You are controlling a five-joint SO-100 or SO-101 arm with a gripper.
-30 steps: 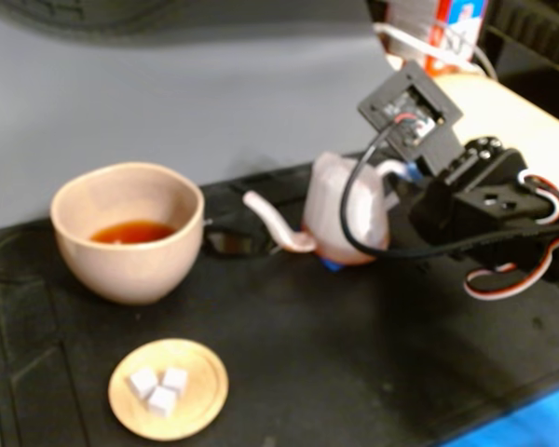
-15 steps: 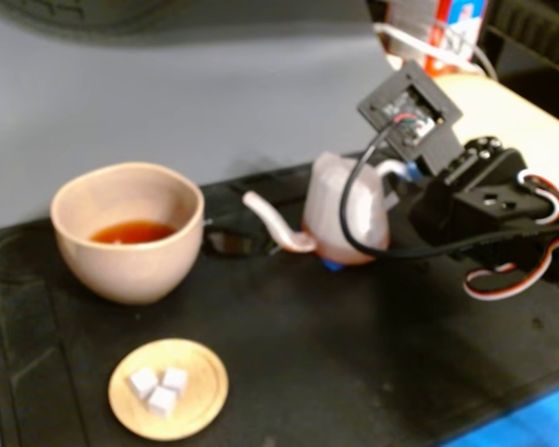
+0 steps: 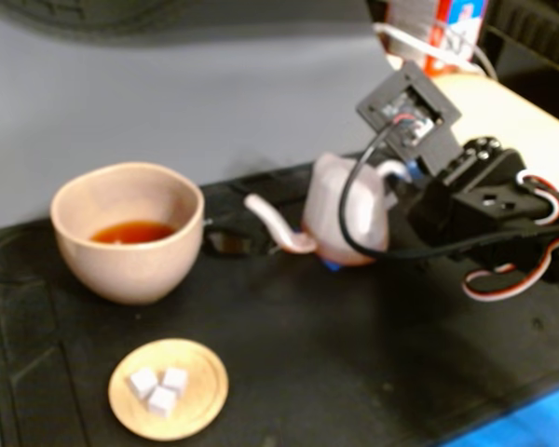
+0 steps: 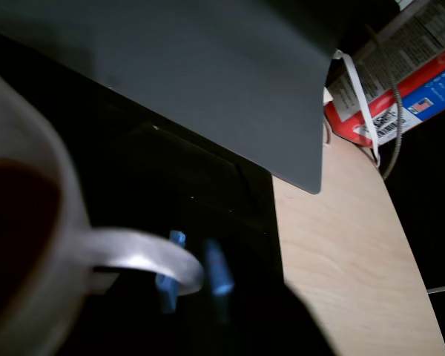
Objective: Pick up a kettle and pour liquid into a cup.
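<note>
Black rubber matting (image 3: 289,372) covers the work surface, with a grey wall behind and a pale wooden tabletop (image 4: 356,267) showing past the mat's edge in the wrist view. On the mat in the fixed view sit three things: the beige-pink cup (image 3: 128,233) at the left, a small wooden dish (image 3: 168,388) of white cubes (image 3: 158,389) in front of it, and the translucent kettle (image 3: 340,219) to the right of centre.

The cup already holds a shallow pool of reddish-brown liquid (image 3: 130,231). The kettle appears to stand upright on the mat, or only just above it; its long spout (image 3: 275,226) points left, towards the cup, with a clear gap between the spout tip and the cup's rim.

The gripper (image 4: 193,271) is at the kettle's right side, opposite the spout. In the wrist view its blue-tipped fingers (image 4: 216,268) flank the loop handle (image 4: 144,252), one on each side, and dark liquid shows through the kettle's wall at the left edge. Whether the fingers are pressed onto the handle or merely straddling it cannot be told from either view.

The cup lies along the kettle's spout axis, to the left in the fixed view, so any further pouring would likely mean carrying the kettle that way and tipping it spout-down over the rim.
</note>
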